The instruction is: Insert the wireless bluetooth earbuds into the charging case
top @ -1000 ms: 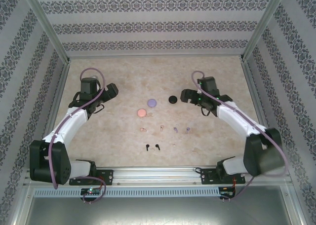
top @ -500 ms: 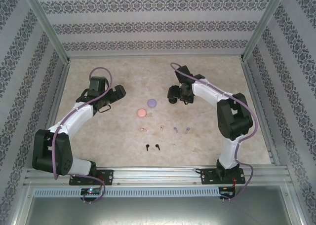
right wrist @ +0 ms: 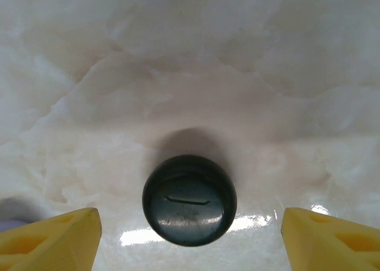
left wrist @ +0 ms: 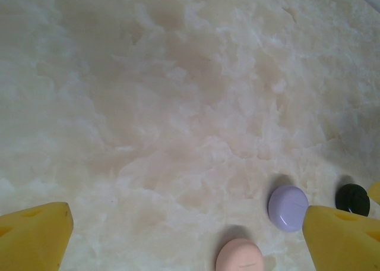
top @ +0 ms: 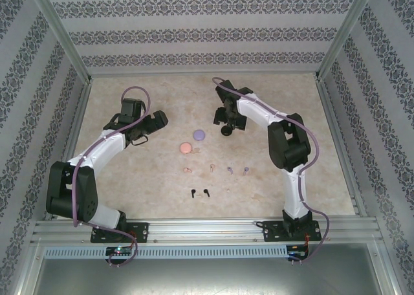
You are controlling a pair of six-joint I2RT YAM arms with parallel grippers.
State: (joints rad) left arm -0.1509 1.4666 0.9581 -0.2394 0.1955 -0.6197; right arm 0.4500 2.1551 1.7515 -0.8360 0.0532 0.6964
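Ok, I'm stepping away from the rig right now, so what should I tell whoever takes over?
Left tool: open, hovering over bare table, left of the purple case and pink case.
Right tool: open, straddling the black case, not touching it.
Black earbuds, pink earbuds and purple earbuds lie loose, nearer the arm bases.
Done: none inserted; all three cases look shut.
Left: open each case and seat its pair.

The surface [left wrist: 148, 104] is cream with pale marbling. The black case [right wrist: 189, 199] is glossy, the purple case [left wrist: 288, 207] lilac and the pink case [left wrist: 239, 256] salmon. Black earbuds [top: 193, 193], pink earbuds [top: 187, 169] and purple earbuds [top: 229, 170] match them. The fingers [right wrist: 53, 238] are yellow, and the walls [top: 194, 9] are white with dark floral bands.
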